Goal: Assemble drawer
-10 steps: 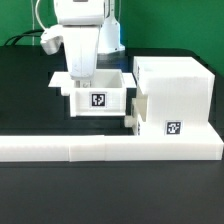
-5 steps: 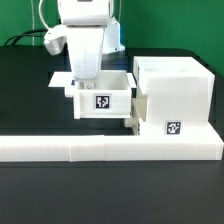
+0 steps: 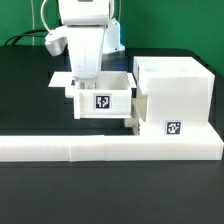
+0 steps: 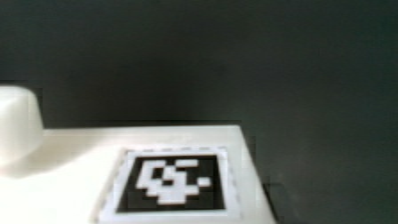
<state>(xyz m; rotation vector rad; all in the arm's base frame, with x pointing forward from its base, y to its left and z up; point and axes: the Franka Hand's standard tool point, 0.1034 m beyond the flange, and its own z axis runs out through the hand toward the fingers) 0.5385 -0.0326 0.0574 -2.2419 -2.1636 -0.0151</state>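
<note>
The large white housing (image 3: 175, 92) stands at the exterior view's right, with a tag low on its front. An open-topped white tray (image 3: 100, 100) with a front tag is held just to its left above the black table. My gripper (image 3: 83, 78) reaches down from above over the tray's rear left wall and appears shut on it. A small white part (image 3: 134, 117) shows low between the tray and the housing. The wrist view shows no fingers, only a flat white surface (image 4: 80, 150) with a tag (image 4: 173, 182) and a white lump (image 4: 16, 122) beside it.
The long low white L-shaped wall (image 3: 110, 149) runs along the front, below the tray and the housing. The marker board (image 3: 58, 81) lies behind the tray at the exterior view's left. Cables hang at the back left.
The arm and the tray have shifted slightly toward the exterior view's right, toward the housing, between one second ago and half a second ago. Nothing has moved since.
</note>
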